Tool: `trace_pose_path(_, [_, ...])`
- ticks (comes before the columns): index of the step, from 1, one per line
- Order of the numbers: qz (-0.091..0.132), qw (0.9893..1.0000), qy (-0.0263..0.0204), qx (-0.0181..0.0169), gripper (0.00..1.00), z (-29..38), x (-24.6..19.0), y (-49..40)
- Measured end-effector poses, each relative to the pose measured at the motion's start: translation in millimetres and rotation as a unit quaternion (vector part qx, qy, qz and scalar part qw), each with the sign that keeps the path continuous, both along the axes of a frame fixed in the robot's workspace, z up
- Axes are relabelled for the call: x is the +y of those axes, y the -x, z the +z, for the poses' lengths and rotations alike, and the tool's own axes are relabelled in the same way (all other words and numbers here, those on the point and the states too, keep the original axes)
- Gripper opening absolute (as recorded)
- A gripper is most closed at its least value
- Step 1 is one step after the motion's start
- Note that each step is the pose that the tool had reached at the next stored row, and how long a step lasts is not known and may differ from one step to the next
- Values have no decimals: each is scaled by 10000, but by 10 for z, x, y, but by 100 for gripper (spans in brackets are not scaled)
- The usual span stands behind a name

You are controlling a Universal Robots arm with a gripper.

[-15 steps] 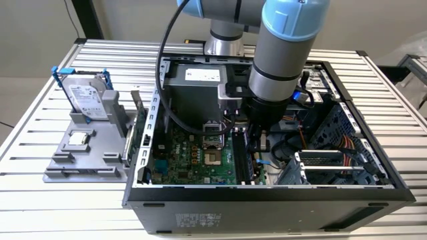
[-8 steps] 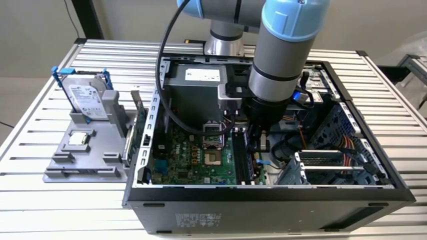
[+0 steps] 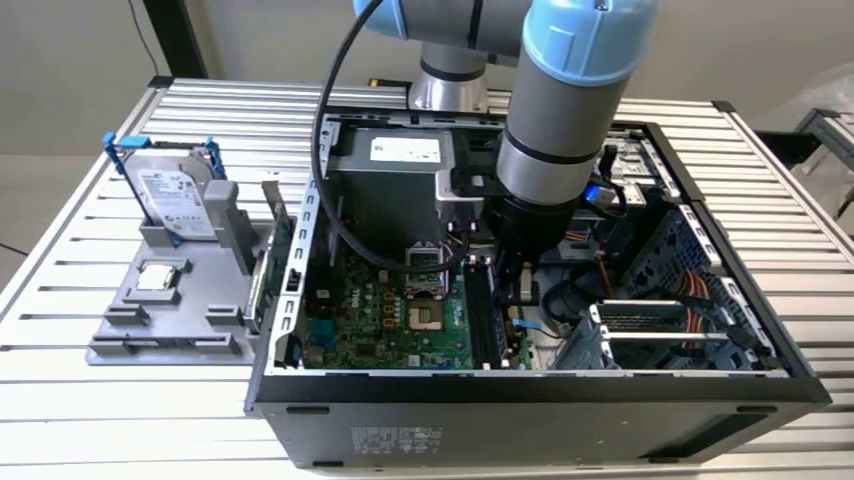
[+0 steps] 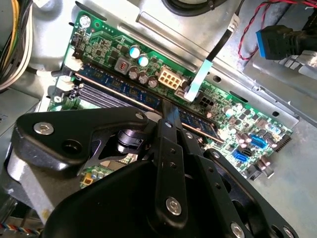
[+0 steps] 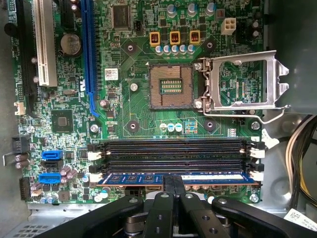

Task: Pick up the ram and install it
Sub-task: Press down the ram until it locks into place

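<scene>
While the arm reaches down into the open computer case (image 3: pixel 747 330), the tool (image 5: pixel 173 184) stands narrow, its fingers closed together with their tips against the ram (image 5: pixel 148 178). The ram lies along the outermost slot of the motherboard (image 5: pixel 133 106), beside three vacant slots (image 5: pixel 173 153).

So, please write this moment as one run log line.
gripper: shut, tips against ram | ram: in outermost motherboard slot | CPU socket: open, empty

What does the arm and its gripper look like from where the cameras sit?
In the exterior view the arm is a silver-grey tube with light blue joint caps and a black band, ending in a dark wrist section. A black cable loops down beside it. In both wrist views the gripper is black, built of angular linkage plates with silver screw heads, tapering to narrow flat fingers.
</scene>
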State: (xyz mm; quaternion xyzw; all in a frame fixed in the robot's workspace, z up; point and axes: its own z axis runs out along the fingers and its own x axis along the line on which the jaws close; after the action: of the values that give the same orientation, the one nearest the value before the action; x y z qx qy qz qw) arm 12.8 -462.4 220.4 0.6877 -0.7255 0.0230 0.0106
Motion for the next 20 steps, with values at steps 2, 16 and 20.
trace_pose_path(2, [0, 10000, 2, 1, 0, -1, 0, 0])
trace_pose_path(16, [0, 10000, 1, 0, 0, -16, 0, 0])
trace_pose_path(20, [-1, 10000, -8, -1, 0, 11, 2, 0])
